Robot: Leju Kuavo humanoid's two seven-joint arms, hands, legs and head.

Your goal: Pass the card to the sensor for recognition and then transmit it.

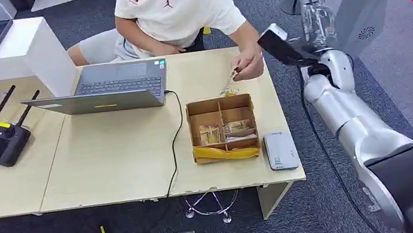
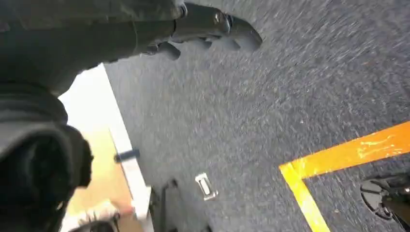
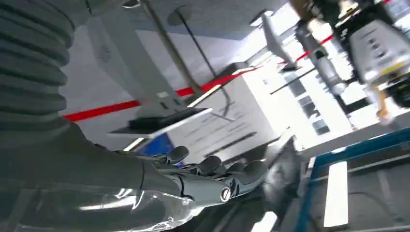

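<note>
Right hand (image 1: 313, 18) is raised off the table's far right corner, fingers extended and apart, holding nothing. The card (image 1: 230, 84), small and blurred, is pinched in the person's hand (image 1: 248, 63) near the far right edge, left of and below the robot's hand. Cardboard box (image 1: 223, 129) and grey card reader (image 1: 281, 150) sit nearer. Left hand (image 2: 203, 29) hangs over carpet, fingers loosely apart, empty.

Person's hand (image 1: 248, 63) crowds box (image 1: 222, 127); bare table (image 1: 119, 158) beside it.

matt cardboard box (image 1: 222, 128), glossy silver arm (image 1: 349, 122)
</note>
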